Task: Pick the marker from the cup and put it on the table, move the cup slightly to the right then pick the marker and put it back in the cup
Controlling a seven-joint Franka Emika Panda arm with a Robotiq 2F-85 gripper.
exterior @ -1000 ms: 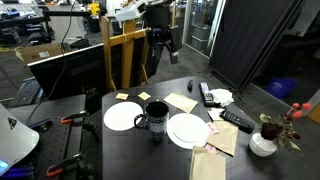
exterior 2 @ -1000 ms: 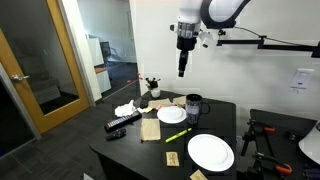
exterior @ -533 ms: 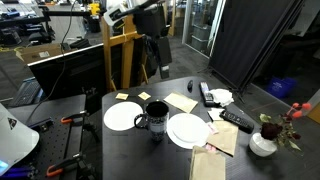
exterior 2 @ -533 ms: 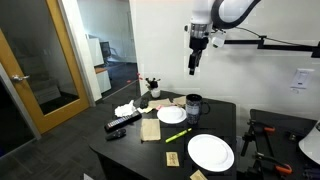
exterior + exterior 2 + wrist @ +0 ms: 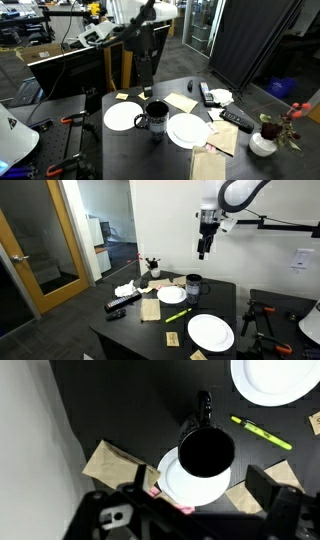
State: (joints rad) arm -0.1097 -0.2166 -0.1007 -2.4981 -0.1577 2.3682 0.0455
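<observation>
- The marker lies flat on the bench, out of the cup, so the first step looks done. In the wrist view it sits on bare dark surface, apart from the cup and below a white plate.
- The gripper hangs high above the cup. Its fingers are spread wide and hold nothing.
- The frames do not show whether the cup has had its sideways shift. If not, what is left is to move the cup, lift the marker and drop it back in.
- In an exterior view the cup stands between two white plates, each just beside it, so any slide has little room before it meets a rim.
- Tan paper squares and a remote lie further off, so the marker has open bench around it for the fingers to come down.
- The cup's handle points away from the plate next to it.
</observation>
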